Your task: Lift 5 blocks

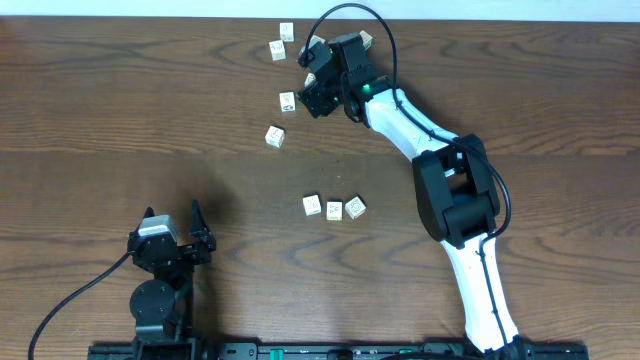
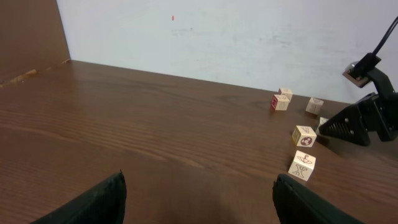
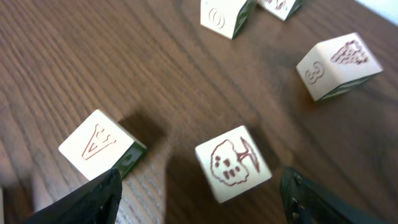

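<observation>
Left gripper (image 2: 199, 180): jaws wide, empty, idle well apart from the blocks (image 1: 275, 136), none yet lifted; all lie on the table (image 1: 120, 120). Right gripper (image 3: 200, 175): jaws wide, straddling the tree block (image 3: 233, 163) without contact, evidently positioned to pinch it.

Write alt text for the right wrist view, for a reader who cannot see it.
The open right gripper frames a cream tree block on a dark wooden table. A lettered block sits at lower left, a grapes block at upper right, and two more blocks are cut off at the top.
</observation>
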`<state>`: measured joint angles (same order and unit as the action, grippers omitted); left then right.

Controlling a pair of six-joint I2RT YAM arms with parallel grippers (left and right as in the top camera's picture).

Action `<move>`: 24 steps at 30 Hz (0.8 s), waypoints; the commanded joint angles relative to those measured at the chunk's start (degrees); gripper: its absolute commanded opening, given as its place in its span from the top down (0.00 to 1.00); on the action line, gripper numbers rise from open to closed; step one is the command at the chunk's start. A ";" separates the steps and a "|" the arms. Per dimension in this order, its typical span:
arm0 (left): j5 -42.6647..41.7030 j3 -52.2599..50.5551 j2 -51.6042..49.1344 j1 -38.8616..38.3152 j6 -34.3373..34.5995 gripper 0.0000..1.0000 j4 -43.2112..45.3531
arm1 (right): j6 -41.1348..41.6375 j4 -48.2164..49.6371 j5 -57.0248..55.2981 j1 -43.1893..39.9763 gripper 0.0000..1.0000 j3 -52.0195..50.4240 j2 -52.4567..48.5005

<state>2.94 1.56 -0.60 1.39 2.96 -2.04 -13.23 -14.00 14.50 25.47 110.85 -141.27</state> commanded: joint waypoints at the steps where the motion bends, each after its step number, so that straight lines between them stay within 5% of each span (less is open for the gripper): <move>1: 0.48 -1.29 0.37 -0.13 0.09 0.24 -1.84 | -0.76 0.76 -1.20 0.35 0.22 1.18 -0.52; 24: 0.48 -1.29 0.37 -0.13 0.09 0.24 -1.81 | 18.10 12.44 -25.55 7.48 0.39 1.20 -6.08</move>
<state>2.94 1.56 -0.58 1.39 2.96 -2.02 0.43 -1.91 -6.07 33.30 111.18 -146.36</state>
